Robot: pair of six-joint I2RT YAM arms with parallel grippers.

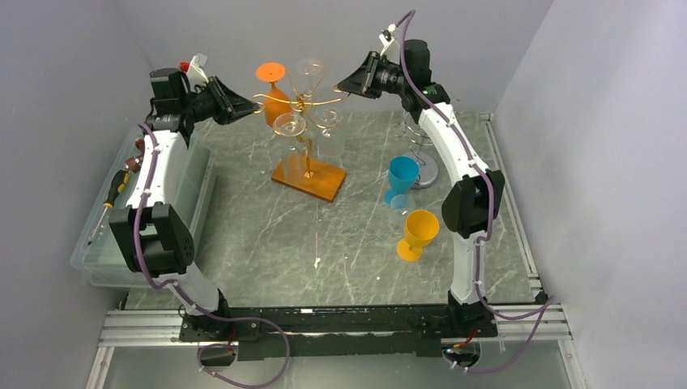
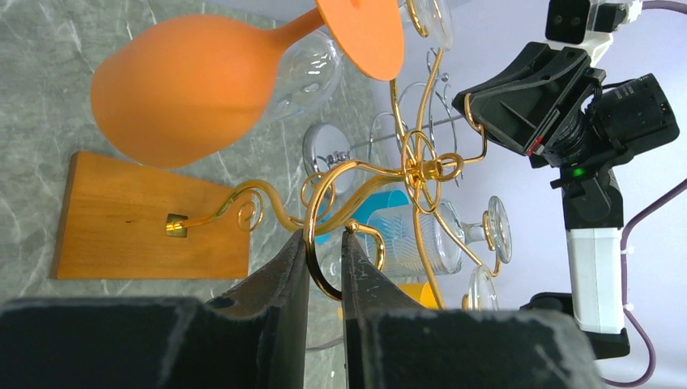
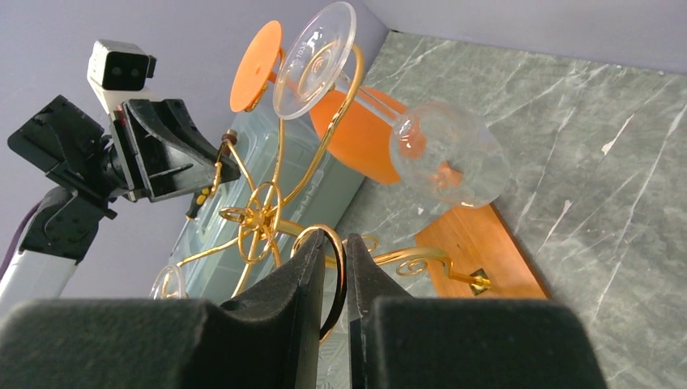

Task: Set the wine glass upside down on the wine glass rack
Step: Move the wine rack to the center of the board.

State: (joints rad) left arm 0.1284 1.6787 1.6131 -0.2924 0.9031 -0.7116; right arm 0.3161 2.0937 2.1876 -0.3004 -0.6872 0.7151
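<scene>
Both arms raised, reaching inward; left gripper (image 2: 324,245) and right gripper (image 3: 334,247) each pinched on rack wire (image 2: 421,166).

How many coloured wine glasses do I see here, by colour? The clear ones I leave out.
Orange glass: 1
Blue glass: 1
Yellow glass: 1
Total: 3
</scene>
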